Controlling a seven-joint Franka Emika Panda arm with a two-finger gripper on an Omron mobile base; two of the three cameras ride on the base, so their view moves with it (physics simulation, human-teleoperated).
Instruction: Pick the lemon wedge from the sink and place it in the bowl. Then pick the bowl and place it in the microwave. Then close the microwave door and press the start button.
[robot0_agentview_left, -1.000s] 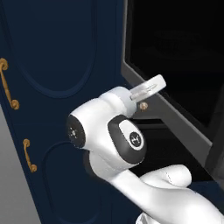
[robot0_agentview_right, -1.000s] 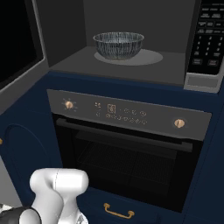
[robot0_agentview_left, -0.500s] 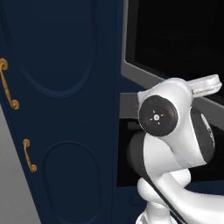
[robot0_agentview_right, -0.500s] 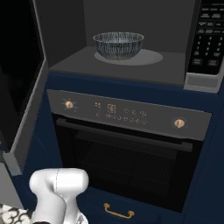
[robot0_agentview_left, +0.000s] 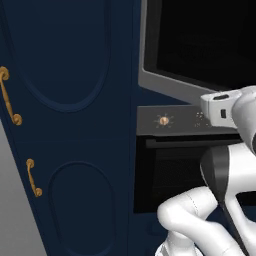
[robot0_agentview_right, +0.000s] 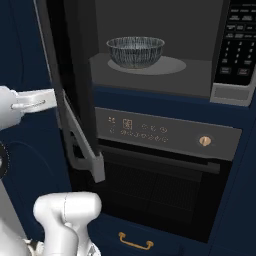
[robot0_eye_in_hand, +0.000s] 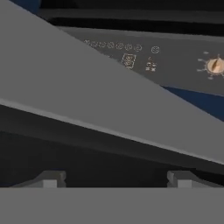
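Now microwave door (robot0_agentview_right: 75, 100) further closed than before.

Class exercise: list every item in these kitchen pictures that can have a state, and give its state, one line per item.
microwave door: partly open, swung out from the cavity.
bowl: upright inside the microwave, on its turntable.
oven door: shut.
tool: open, holding nothing, close against the microwave door's edge.
tall navy cupboard doors: shut.

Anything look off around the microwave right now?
Nothing stands out. The bowl sits upright inside the microwave, and the microwave door is partly swung, not yet shut, with the open gripper close against it.
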